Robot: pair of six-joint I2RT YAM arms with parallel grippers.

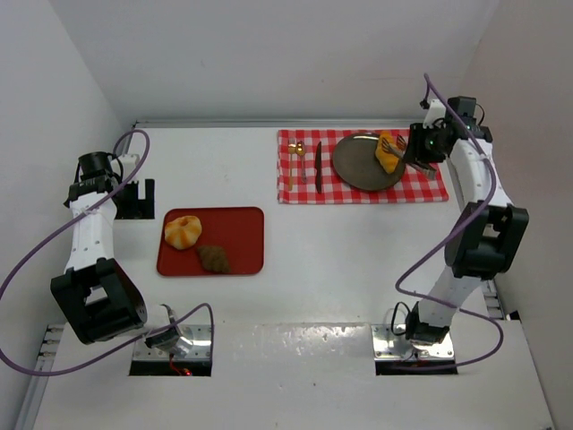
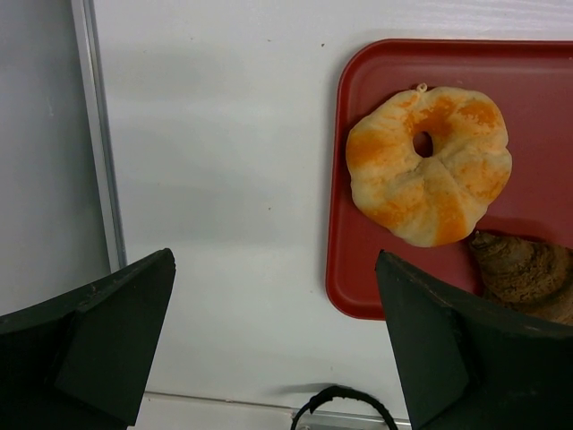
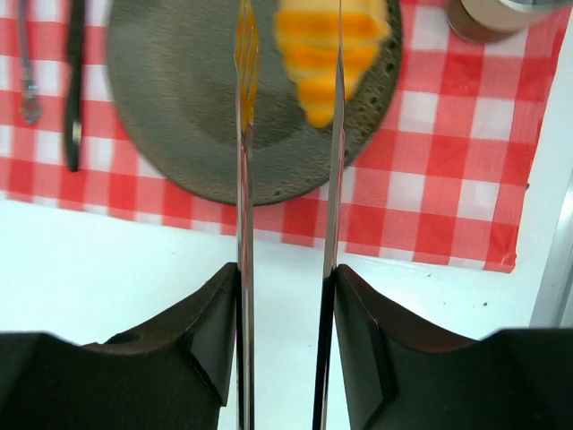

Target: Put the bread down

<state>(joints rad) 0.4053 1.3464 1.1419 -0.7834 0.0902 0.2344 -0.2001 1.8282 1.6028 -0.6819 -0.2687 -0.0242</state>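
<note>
Croissant [image 1: 388,152] lies at the right rim of the dark plate [image 1: 356,170], presumably the serving spot. Right gripper [image 1: 409,154] narrowed around it; gripping or released, cannot tell. Left gripper [image 2: 273,269] gapes empty beside the red tray [image 1: 243,226] holding bun [image 1: 182,231] and brown lump [image 1: 213,258].

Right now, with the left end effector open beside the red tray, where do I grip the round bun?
Probably from straight above, pinching the bun across its widest middle: it lies flat on the red tray, round and domed, with no handle. Stay off the side where the dark brown lump touches it.
</note>
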